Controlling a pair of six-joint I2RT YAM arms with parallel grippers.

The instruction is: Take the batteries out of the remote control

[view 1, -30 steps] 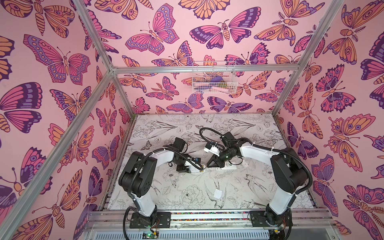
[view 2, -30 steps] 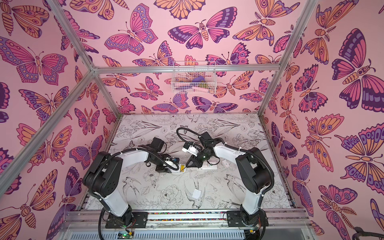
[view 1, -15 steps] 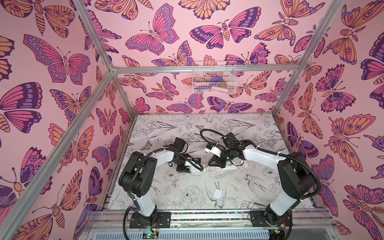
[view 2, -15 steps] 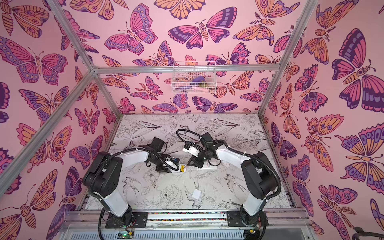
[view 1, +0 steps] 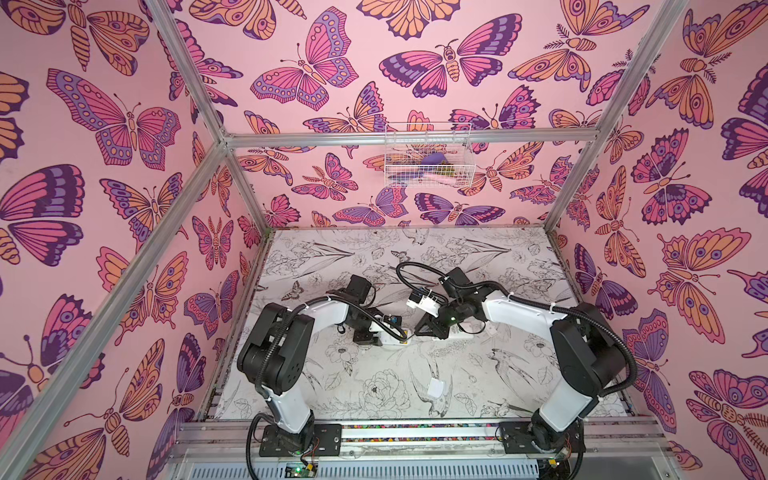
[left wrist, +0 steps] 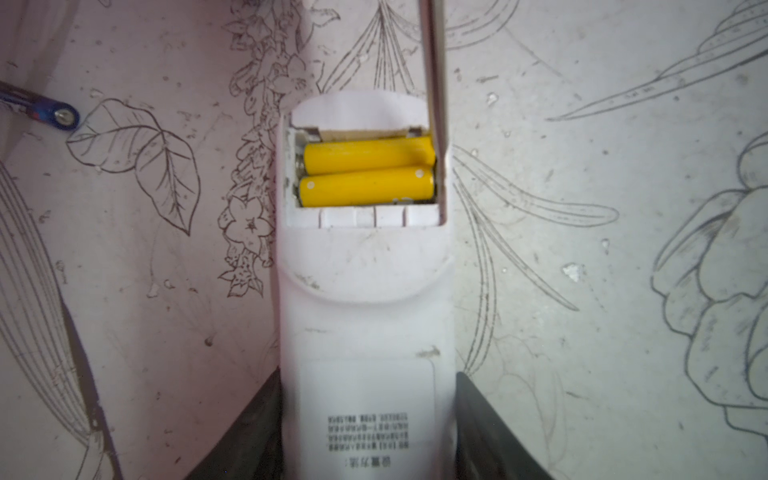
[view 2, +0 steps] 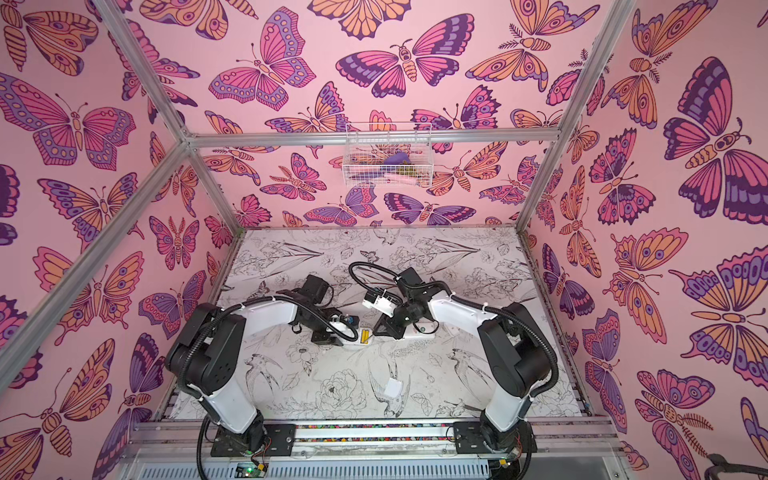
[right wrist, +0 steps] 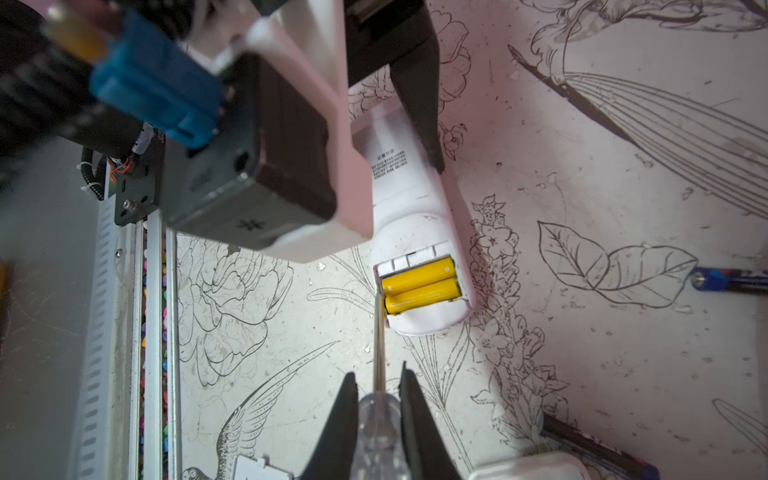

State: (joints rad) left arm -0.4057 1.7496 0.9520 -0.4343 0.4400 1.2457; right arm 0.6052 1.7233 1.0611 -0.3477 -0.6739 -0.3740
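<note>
We're clamping the white plastic remote (left wrist: 361,332) in the left gripper (left wrist: 368,395) and pinching a clear-handled metal tool (right wrist: 379,340) in the right gripper (right wrist: 377,380), its tip at the open compartment (left wrist: 361,216) holding two yellow cylindrical batteries (left wrist: 368,172).

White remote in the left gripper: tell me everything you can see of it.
The white remote is scuffed plastic, lying back-up on the table, with a printed label. Its battery bay is uncovered, holding two yellow batteries side by side. The left gripper clamps its sides; the screwdriver tip reaches the bay's edge.
</note>
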